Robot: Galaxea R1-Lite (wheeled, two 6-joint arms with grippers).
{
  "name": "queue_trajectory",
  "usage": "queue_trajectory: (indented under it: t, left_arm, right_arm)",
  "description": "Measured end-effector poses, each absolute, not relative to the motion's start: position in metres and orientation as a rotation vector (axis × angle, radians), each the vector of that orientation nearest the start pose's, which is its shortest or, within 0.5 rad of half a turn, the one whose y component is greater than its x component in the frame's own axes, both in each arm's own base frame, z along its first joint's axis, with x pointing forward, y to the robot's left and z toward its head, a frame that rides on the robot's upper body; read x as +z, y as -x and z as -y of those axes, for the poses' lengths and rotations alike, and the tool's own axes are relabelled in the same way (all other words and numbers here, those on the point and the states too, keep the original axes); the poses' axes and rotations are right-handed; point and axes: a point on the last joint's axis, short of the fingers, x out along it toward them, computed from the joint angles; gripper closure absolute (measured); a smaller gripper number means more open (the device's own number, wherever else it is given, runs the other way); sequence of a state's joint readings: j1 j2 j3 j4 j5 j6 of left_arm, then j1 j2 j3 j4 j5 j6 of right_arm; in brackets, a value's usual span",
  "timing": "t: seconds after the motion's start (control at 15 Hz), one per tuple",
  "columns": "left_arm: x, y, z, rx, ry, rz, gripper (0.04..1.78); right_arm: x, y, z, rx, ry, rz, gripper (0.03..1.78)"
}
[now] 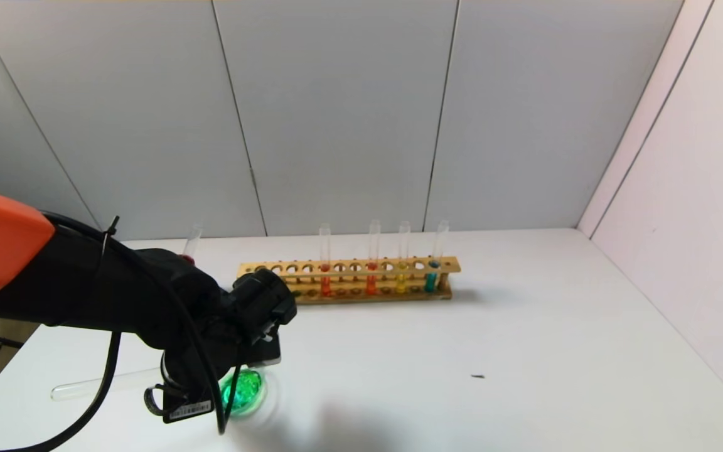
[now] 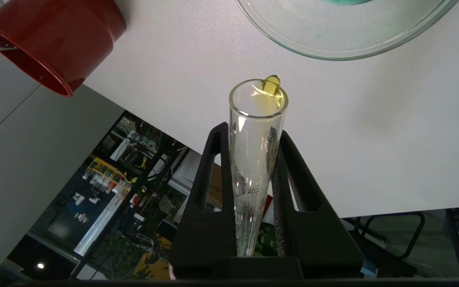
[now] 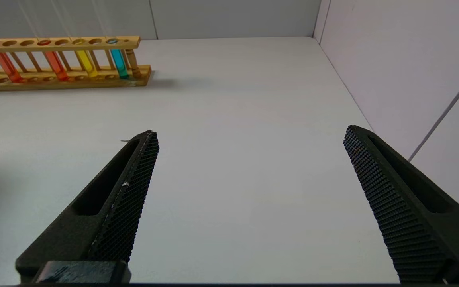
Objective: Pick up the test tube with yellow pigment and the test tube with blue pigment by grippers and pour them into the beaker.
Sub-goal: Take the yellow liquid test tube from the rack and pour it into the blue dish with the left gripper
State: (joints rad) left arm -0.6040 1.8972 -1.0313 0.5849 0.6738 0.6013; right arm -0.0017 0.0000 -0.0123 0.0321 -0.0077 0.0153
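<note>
Yellow-pigment tube (image 2: 255, 159) | mouth tipped toward beaker (image 2: 345, 36) | left hand (image 2: 249, 131) clamped on it | right hand (image 3: 249, 159) apart

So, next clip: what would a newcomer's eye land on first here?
Probably the vivid green liquid glowing in the beaker at the table's near left. Just above it, the left gripper is shut on the test tube with yellow pigment, nearly drained, a last yellow drop at its lip. Behind stands the wooden rack of coloured tubes.

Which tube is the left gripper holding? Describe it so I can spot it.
Find the beaker of green liquid at the table's near left. The left gripper beside it clamps a tilted clear test tube, nearly empty, with a yellow drop at its lip.
</note>
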Motion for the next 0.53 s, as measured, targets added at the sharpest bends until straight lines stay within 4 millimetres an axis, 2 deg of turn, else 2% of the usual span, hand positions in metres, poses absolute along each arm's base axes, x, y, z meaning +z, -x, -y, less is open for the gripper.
queue_trajectory:
  t: [0.53]
  left_arm:
    - [0.088,-0.241,0.159,-0.331,-1.480,-1.259,1.51]
  right_arm:
    - [0.076,0.024,0.000,-0.009,-0.015,-0.020,0.11]
